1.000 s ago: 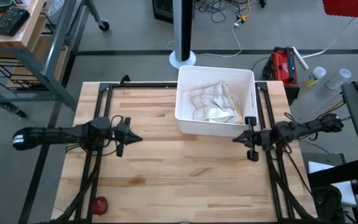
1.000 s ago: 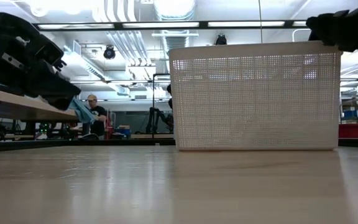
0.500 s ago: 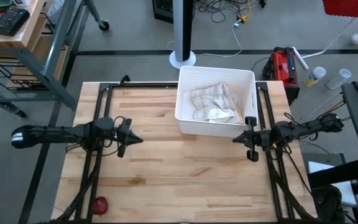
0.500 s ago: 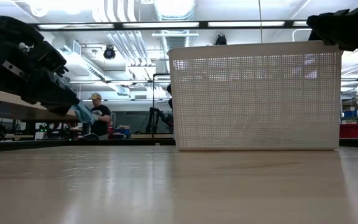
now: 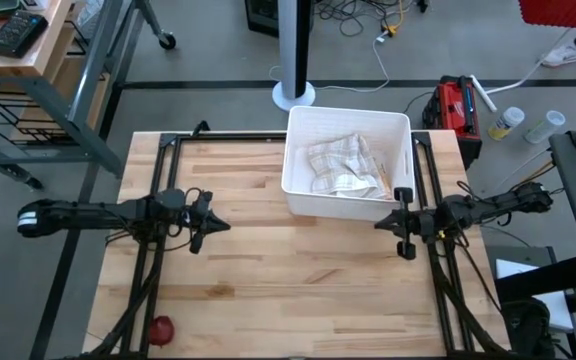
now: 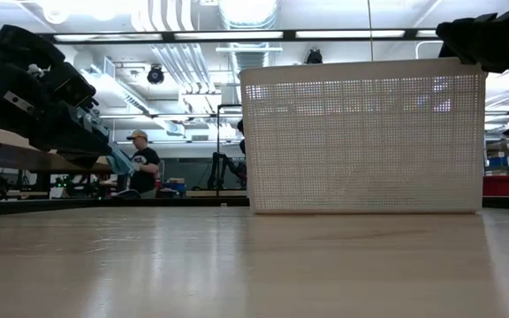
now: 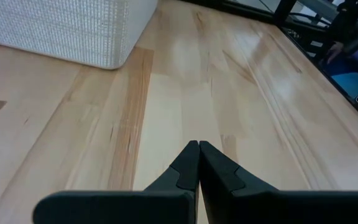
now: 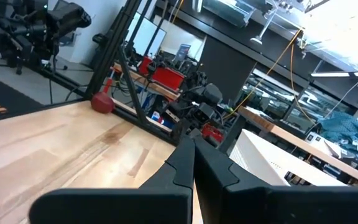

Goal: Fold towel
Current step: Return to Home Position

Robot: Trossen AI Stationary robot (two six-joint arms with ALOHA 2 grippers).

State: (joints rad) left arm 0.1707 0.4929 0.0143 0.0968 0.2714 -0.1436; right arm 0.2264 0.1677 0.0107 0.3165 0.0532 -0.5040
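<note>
Shows the towels (image 5: 343, 163) inside the white bin (image 5: 348, 111) at the desk's (image 5: 298, 275) far side. Finds left tool (image 5: 223, 224) pinched together over the desk's left half, right tool (image 5: 378, 224) likewise, just beside the bin.

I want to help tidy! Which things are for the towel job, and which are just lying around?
Job: towels, inside the white bin; left gripper and right gripper, both shut.
Lying about: small red thing on the table; red box beyond it.
</note>
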